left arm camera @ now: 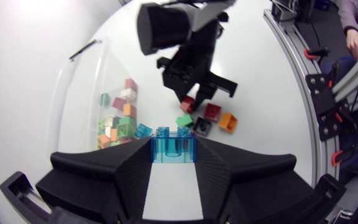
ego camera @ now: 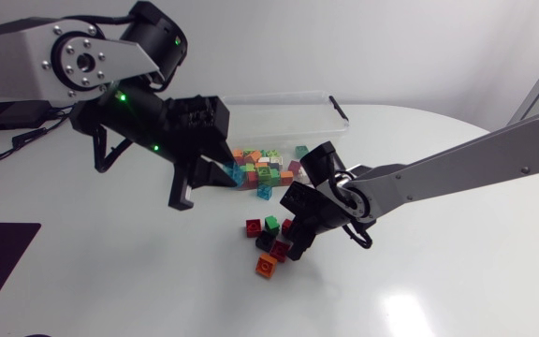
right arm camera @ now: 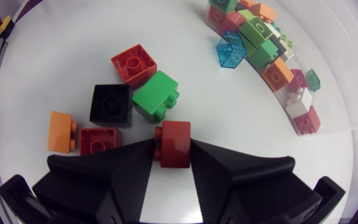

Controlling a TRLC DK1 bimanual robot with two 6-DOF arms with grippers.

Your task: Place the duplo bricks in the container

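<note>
The left gripper is pinching a clear blue brick between its fingertips, both fingers pressing on the brick's sides. In the head view this gripper is hanging over the front of the container, with the left arm coming in from the side and angling down toward it. The container is a clear plastic tub sitting on the white table, and it is holding a pile of mixed bricks in green, orange, red, pink and white.

The right gripper is clamping a dark red brick, its fingers closing on it from both sides. In the head view the gripper is sitting low over the table, just in front of the container and among a small cluster of loose bricks.

Just ahead of the right gripper, a green brick is lying almost against the dark red one. A black brick is touching the green brick's side, and a red brick is resting beyond them. Beside the gripper's finger, an orange brick and a second red brick are lying side by side. All of these are sitting on the table outside the container. Another clear blue piece is lying at the edge of the pile; whether it is inside the container cannot be told.
</note>
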